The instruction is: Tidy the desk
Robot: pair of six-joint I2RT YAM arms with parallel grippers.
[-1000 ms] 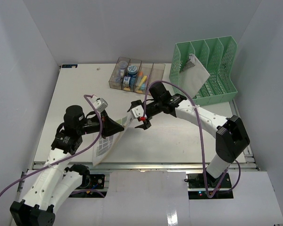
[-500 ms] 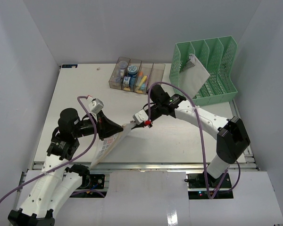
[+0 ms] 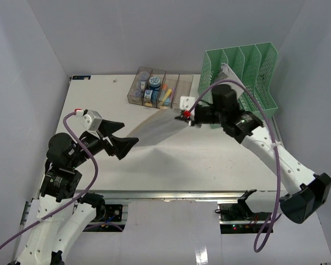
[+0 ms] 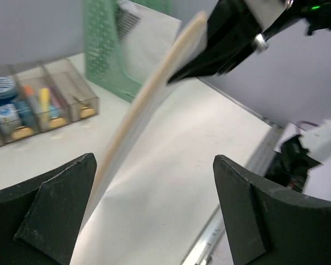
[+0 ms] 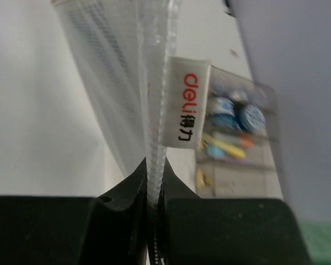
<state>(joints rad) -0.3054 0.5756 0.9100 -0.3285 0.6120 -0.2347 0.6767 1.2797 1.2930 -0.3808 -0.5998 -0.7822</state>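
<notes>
Holding the deli mesh pouch [image 3: 157,131] aloft in its clamped right pincer [image 3: 186,115], left pincer [image 3: 129,133] gaping empty, it's mid-filing I'd guess, and next needs lining up with a green file rack [image 3: 254,83] slot.

left arm [image 3: 38,243] and right arm [image 3: 267,152]: white links, black joints, a purple cable [image 3: 226,81] looping along each; gripper fingers [image 4: 55,210] black, wedge-shaped.

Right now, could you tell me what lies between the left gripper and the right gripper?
A translucent mesh pouch, pinched by the right gripper, hangs over bare desk toward the open left gripper; top external view shows it.
</notes>
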